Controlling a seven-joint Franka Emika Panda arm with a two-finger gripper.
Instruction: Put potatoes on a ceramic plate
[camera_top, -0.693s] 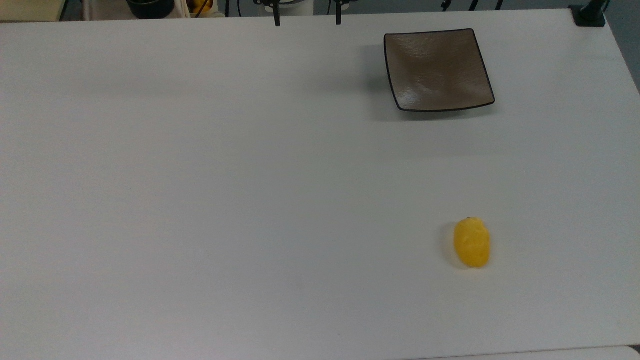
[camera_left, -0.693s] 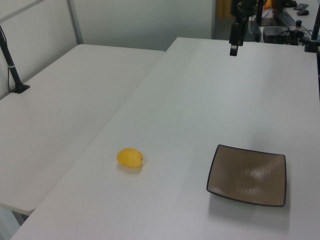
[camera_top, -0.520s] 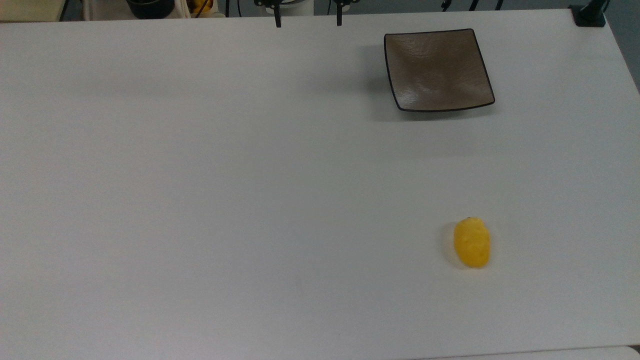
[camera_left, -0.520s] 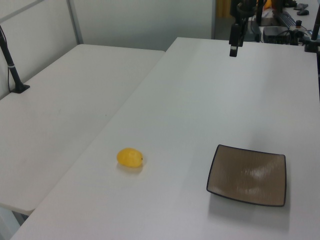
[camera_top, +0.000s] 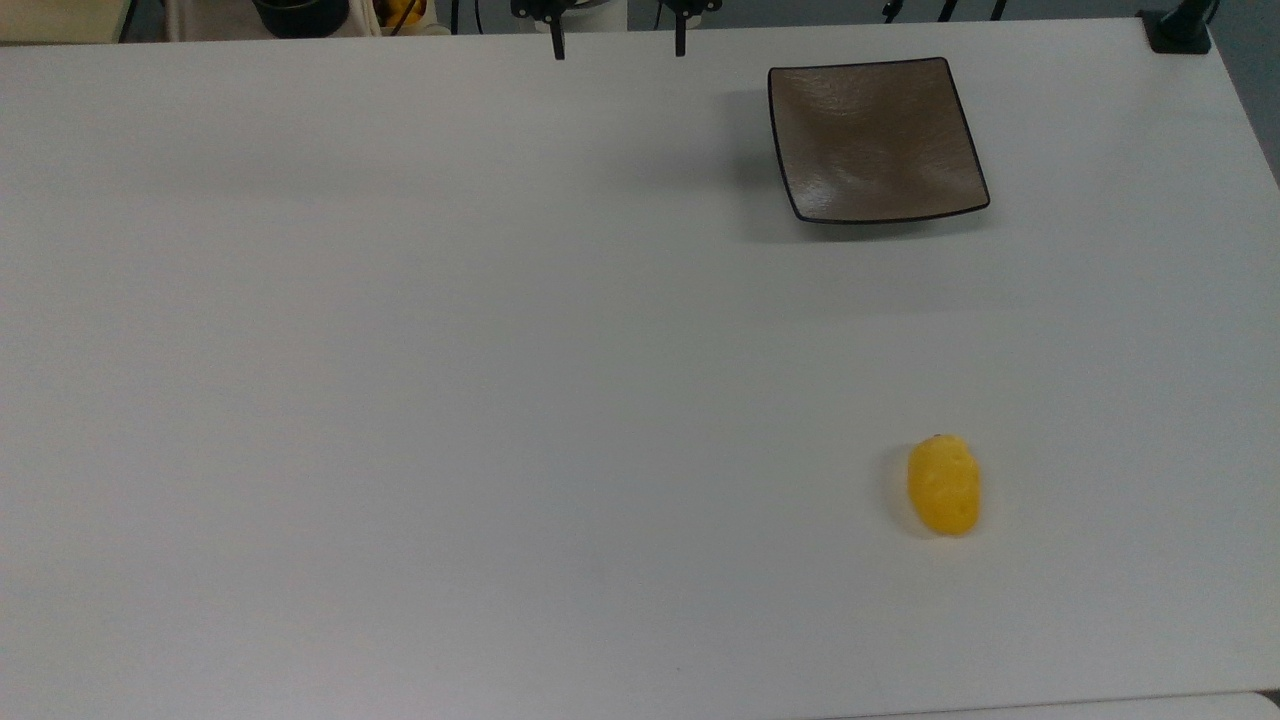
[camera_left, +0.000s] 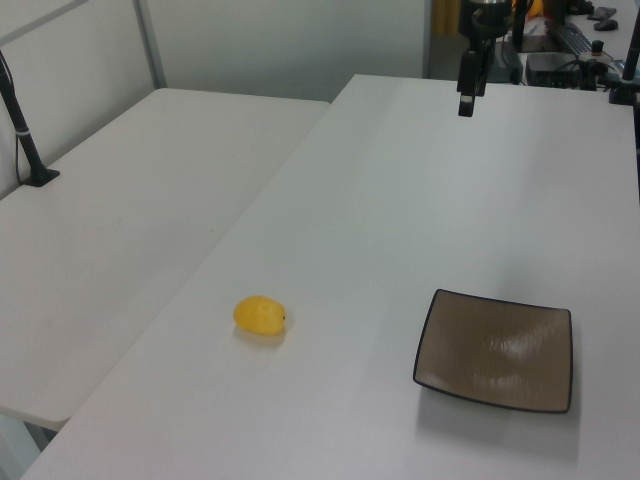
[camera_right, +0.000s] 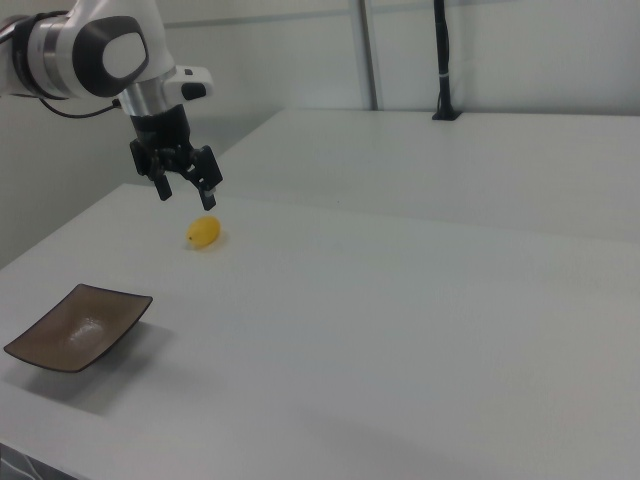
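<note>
A small yellow potato (camera_top: 943, 485) lies on the white table, at the top view's lower right; it also shows as the potato (camera_left: 260, 315) and the potato (camera_right: 203, 233). The square brown ceramic plate (camera_top: 875, 140) with a thin black rim sits bare at the top view's upper right, and shows as the plate (camera_left: 495, 350) and the plate (camera_right: 78, 327). My gripper (camera_top: 618, 48) hangs above the table's far edge, left of the plate in the top view. Its fingers stand wide apart and hold nothing. It also shows as the gripper (camera_left: 466, 100) and the gripper (camera_right: 188, 195).
A second white table (camera_left: 150, 200) adjoins on the left view's left, with a black clamped post (camera_left: 25, 130) on it. Another black clamp (camera_top: 1180, 30) sits at the top view's upper right corner. A dark bowl (camera_top: 300, 15) and clutter lie beyond the table's far edge.
The gripper has stayed in place over the table's far edge, still open. The potato and the plate have not moved.
</note>
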